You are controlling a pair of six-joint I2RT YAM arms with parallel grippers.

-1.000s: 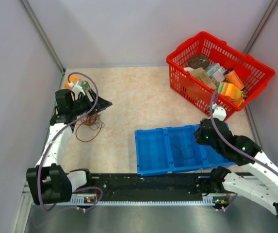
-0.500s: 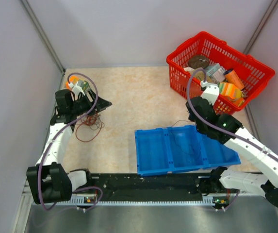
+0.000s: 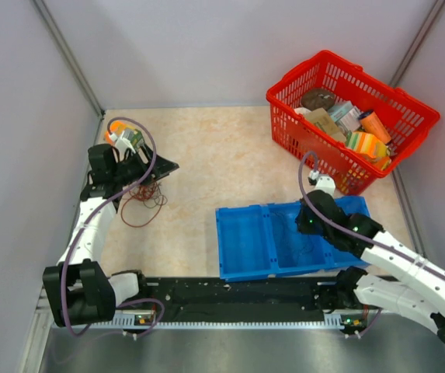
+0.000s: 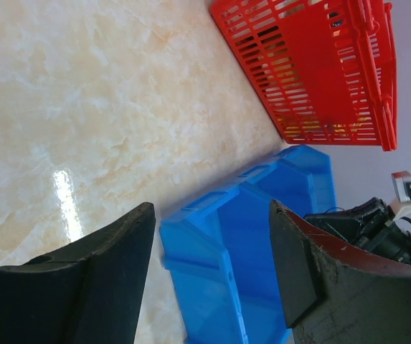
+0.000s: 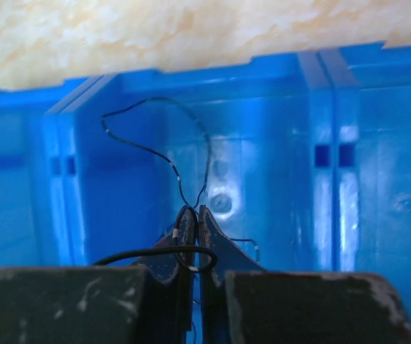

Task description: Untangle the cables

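**A:** what did the right gripper point(image 3: 306, 227) actually do in that last second?

**B:** bounced, basically. It started low over the blue tray point(image 3: 241, 250), swung up toward the red basket point(image 3: 283, 124) half a second ago (thin wire trailing below it), and now it's back down over the tray's middle compartment.

**A:** and the wire?

**B:** the black cable point(image 5: 155, 153) came down too, its loop now inside that compartment.

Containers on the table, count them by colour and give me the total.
red basket: 1
blue tray: 1
Total: 2
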